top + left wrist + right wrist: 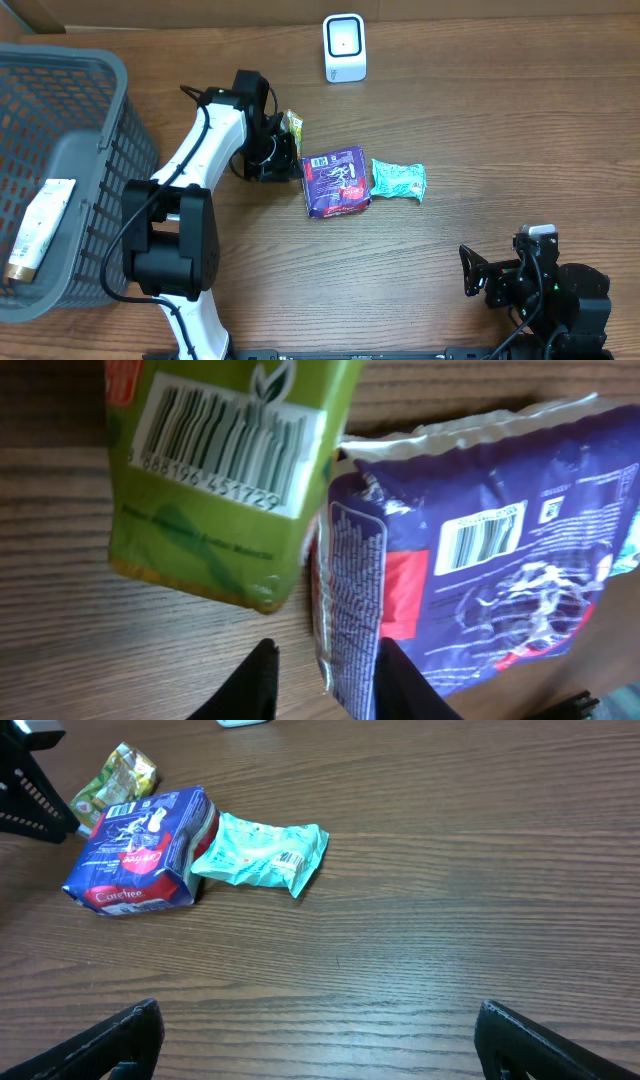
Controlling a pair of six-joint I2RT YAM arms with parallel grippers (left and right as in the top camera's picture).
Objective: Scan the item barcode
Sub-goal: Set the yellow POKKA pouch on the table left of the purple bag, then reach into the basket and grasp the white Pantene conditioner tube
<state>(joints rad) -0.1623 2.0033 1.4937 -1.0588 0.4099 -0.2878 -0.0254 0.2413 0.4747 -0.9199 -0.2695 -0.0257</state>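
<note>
Item: green packet [225, 480], flat on the bench [480, 120], left of the middle and toward the far edge, barcode panel upward in the left wrist view. Position against tool: the packet lies just ahead of the left gripper [320, 685], outside its jaws; neither of the dark fingers [255, 685] touches it. Tool state: jaws a little apart, clamped on nothing, with a corner of the purple pack [337, 182] showing in the gap beneath them. Adjoining: the purple pack lies hard against the packet's right edge, toward the bench's middle, its own barcode label upward. Next right, just beside the purple pack: a teal packet [399, 180]. Scanner [345, 47]: white, upright, by the far edge of the bench, well apart from the green packet and to its right. Right gripper [320, 1030]: near the front right corner of the bench, jaws spread wide, nothing between them, well apart from all three packs. Left edge of the bench: grey basket [90, 160], holding a pale tube [40, 228].
</note>
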